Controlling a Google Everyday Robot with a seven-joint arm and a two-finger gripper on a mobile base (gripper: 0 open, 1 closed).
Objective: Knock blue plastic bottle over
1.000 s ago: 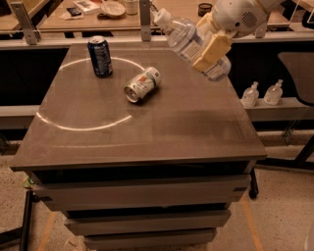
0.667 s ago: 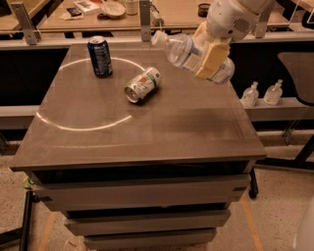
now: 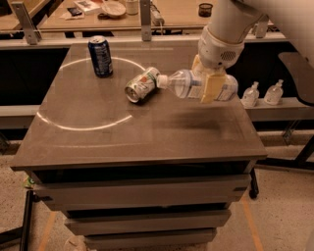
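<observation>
The blue plastic bottle (image 3: 181,83) is clear and bluish, with a white cap and a pale label. It lies almost level in the air just above the right part of the table (image 3: 122,142). Its cap points left and is close to a fallen can; I cannot tell whether they touch. My gripper (image 3: 204,86) comes down from the white arm at the upper right. Its tan fingers (image 3: 210,90) are shut around the bottle's middle. A shadow lies on the tabletop below the bottle.
A dark blue soda can (image 3: 100,56) stands upright at the table's back left. A silver-green can (image 3: 141,85) lies on its side near the middle. Two small clear pump bottles (image 3: 262,93) stand on a shelf to the right. A cluttered desk (image 3: 171,14) runs behind.
The gripper has carried the bottle almost straight down. The bottle has tipped from a slant to almost level, and its cap has come close to the fallen can.
</observation>
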